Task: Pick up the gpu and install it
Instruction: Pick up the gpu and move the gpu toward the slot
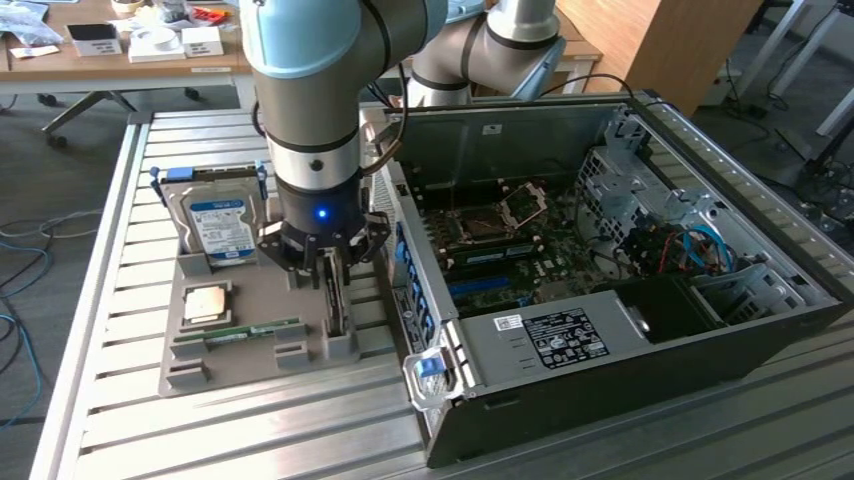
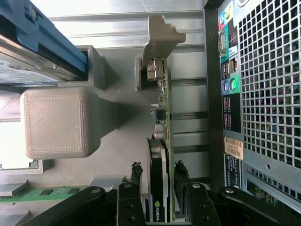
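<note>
Slatted surface [image 1: 134, 330] beside open case [image 1: 747, 330] | your hand [image 1: 328, 286] stood apart, straddling the gpu [image 2: 157, 197] upright in its tray [image 1: 254, 350] | gpu unlifted, uninstalled.

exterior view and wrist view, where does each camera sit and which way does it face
Exterior view: off the arm and raised, looking down on the parts tray and the open computer case; the arm shows.
Wrist view: on the wrist, looking along the fingers at the gpu, which stands on edge between them.
Shared: the gpu, the hard drive, the tray and the case.
</note>
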You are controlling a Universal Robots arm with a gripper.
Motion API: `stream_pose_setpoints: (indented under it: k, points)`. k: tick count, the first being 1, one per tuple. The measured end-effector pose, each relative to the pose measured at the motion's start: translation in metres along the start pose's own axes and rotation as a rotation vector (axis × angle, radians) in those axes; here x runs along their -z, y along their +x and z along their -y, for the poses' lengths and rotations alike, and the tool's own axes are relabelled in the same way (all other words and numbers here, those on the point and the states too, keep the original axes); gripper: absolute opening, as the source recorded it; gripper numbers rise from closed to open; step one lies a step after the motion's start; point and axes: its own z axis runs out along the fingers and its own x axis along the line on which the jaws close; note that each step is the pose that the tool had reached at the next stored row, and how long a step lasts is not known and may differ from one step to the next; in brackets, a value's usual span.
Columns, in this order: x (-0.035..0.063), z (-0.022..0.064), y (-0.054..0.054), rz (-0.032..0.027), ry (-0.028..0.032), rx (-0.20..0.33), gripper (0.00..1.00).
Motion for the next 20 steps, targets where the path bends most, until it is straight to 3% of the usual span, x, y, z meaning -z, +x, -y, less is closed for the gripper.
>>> stream_pose_setpoints:
  k: [20]
  points:
    - [-0.0033,0.0001,-0.0003,0.0000,-0.0002,0.000,0.42]
